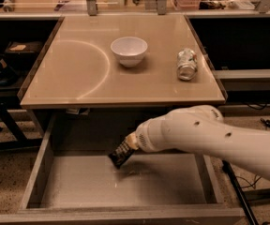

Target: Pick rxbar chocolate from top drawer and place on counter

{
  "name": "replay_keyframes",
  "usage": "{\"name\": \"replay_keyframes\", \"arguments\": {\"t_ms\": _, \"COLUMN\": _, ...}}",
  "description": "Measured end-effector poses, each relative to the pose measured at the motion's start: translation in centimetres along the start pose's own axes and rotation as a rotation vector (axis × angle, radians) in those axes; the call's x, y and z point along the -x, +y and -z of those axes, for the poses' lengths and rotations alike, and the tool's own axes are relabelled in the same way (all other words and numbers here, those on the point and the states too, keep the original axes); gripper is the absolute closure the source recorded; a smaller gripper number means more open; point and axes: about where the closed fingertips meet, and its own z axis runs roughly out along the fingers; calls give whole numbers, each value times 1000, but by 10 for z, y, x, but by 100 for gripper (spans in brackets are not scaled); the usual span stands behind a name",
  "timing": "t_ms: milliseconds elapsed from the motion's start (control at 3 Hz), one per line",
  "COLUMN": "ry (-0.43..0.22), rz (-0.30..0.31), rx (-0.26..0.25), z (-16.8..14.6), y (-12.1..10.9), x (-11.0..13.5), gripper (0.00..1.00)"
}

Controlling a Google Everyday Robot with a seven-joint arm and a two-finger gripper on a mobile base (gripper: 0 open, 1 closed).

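Observation:
The rxbar chocolate (121, 154), a small black bar with pale lettering, hangs tilted from my gripper (130, 145) over the back middle of the open top drawer (78, 187). The gripper is shut on the bar's upper end and holds it just above the drawer's grey bottom. My white arm reaches in from the right and hides most of the gripper. The beige counter (74, 81) with its pale arc mark lies above and behind the drawer.
A white bowl (129, 50) stands at the counter's middle back. A silvery can (187, 63) lies on its side at the counter's right. Dark shelves and frames flank the table on both sides.

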Motion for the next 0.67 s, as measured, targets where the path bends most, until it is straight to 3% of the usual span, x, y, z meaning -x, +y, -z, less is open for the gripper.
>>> {"name": "replay_keyframes", "arguments": {"t_ms": 333, "ry": -18, "rz": 42, "rx": 9, "z": 39, "y": -17, "x": 22, "gripper": 100}}
{"name": "replay_keyframes", "arguments": {"t_ms": 667, "ry": -17, "rz": 95, "rx": 10, "z": 43, "y": -16, "x": 26, "gripper": 100}}
